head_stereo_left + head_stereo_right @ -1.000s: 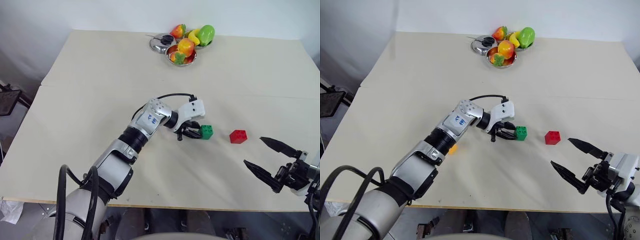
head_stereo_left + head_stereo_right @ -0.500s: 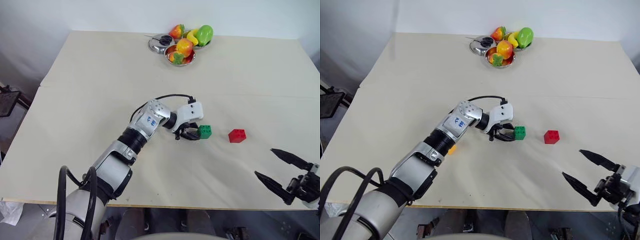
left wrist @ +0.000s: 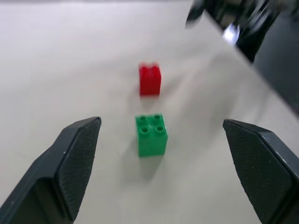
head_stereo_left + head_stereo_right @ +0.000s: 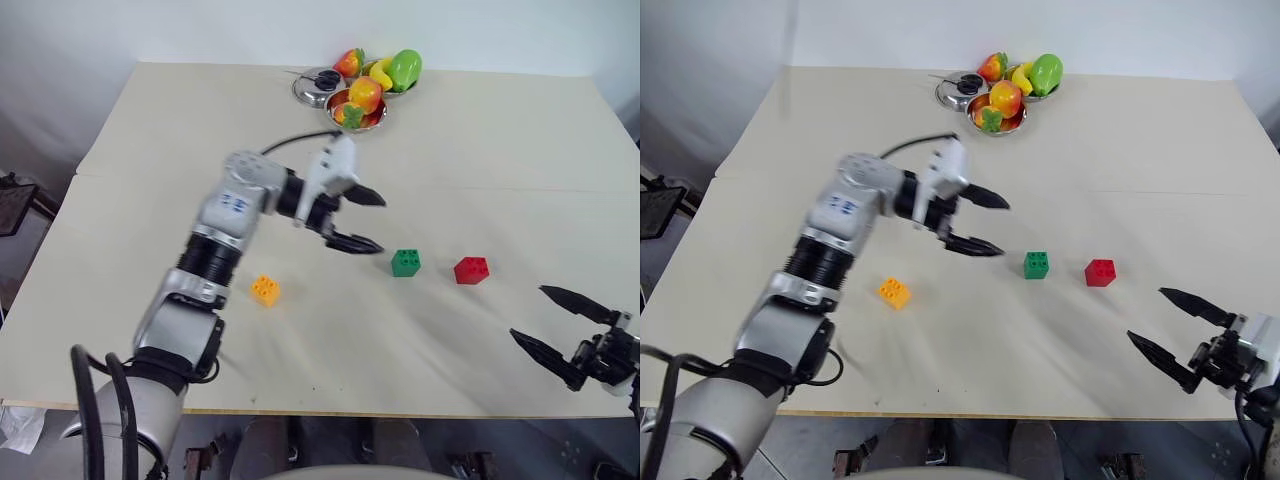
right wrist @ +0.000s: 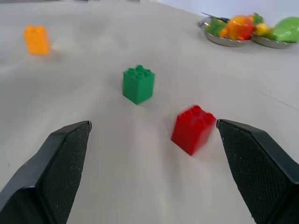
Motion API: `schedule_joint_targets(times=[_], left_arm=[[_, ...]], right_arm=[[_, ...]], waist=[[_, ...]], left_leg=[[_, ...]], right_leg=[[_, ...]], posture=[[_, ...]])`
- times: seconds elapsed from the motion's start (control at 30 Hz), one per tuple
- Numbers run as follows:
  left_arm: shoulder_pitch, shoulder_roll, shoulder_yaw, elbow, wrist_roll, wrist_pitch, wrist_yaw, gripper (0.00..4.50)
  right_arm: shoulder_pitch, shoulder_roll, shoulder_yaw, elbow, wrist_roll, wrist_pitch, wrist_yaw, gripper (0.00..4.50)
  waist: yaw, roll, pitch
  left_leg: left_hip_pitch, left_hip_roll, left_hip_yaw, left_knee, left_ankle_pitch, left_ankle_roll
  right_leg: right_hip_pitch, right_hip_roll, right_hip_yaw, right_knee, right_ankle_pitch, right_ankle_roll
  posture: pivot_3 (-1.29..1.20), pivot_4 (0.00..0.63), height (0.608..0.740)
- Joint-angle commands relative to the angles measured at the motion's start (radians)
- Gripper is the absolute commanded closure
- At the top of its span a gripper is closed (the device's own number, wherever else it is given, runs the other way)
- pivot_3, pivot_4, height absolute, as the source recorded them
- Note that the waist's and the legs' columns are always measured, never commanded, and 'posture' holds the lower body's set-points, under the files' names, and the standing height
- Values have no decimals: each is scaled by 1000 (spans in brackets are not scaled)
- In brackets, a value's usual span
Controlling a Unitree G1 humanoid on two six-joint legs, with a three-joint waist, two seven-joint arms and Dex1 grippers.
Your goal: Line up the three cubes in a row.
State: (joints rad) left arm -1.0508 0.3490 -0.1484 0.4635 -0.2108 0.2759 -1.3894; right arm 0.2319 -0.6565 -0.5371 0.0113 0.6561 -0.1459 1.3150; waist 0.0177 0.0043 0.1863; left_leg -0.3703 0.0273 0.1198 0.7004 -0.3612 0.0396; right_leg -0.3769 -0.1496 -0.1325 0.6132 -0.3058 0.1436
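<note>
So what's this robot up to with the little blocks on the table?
It is lining three toy bricks up in a row. The green brick and red brick sit side by side on the table, while the yellow-orange brick lies apart to their left. The left gripper hangs open above the table near the green brick, holding nothing. The right gripper waits open near the table's front edge.

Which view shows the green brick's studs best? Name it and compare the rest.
The left wrist view: the green brick sits central between that pincer's open fingers, all four studs visible from above. The right wrist view shows it side-on, studs bunched. Both eye views show it small on the table, between the orange and red bricks.
</note>
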Motion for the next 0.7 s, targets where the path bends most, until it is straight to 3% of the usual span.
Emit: schedule_joint_targets(times=[0.03, 0.2, 0.3, 0.37, 0.53, 0.7], left_arm=[[119, 117, 125, -43, -116, -112, -136, 56], [335, 296, 279, -58, -157, -176, -103, 56], [438, 355, 367, -116, -200, -117, -25, 56], [592, 413, 448, -163, -198, -146, -6, 56], [857, 474, 537, -186, -192, -201, 13, 56], [991, 512, 592, -87, -177, -295, 42, 56]], right_arm=[[-35, -34, 43, -20, 6, 37, 26, 0], [-132, -32, 121, -41, 9, 52, 53, 0], [-160, -40, 168, -91, 30, 94, 75, 0], [-210, -22, 224, -180, 65, 144, 54, 0], [-252, -13, 308, -209, 42, 136, 104, 0], [-293, -7, 345, -174, 22, 110, 137, 0]], waist=[[-7, 1, -1], [-20, 1, 0], [-6, 0, 0], [-10, 0, 0], [-19, 0, 0], [-15, 0, 0]], left_leg=[[0, 0, 0, 0, 0, 0], [0, 0, -1, 1, 0, 0], [-1, 0, -2, 2, 0, 0], [-1, -1, -2, 3, 0, 0], [0, 1, -2, 1, -1, -1], [1, 1, -2, 2, -1, -1]], right_leg=[[0, 0, 0, 0, 0, 0], [0, 0, 0, 1, 0, 0], [0, -1, -1, 2, 0, 0], [0, -2, 0, 3, 0, 0], [0, -1, 0, 3, -1, -2], [0, -2, 0, 4, -1, -2]], posture=[[0, 150, 740], [0, 150, 740], [0, 150, 740], [0, 150, 740], [0, 150, 740], [0, 150, 740]])
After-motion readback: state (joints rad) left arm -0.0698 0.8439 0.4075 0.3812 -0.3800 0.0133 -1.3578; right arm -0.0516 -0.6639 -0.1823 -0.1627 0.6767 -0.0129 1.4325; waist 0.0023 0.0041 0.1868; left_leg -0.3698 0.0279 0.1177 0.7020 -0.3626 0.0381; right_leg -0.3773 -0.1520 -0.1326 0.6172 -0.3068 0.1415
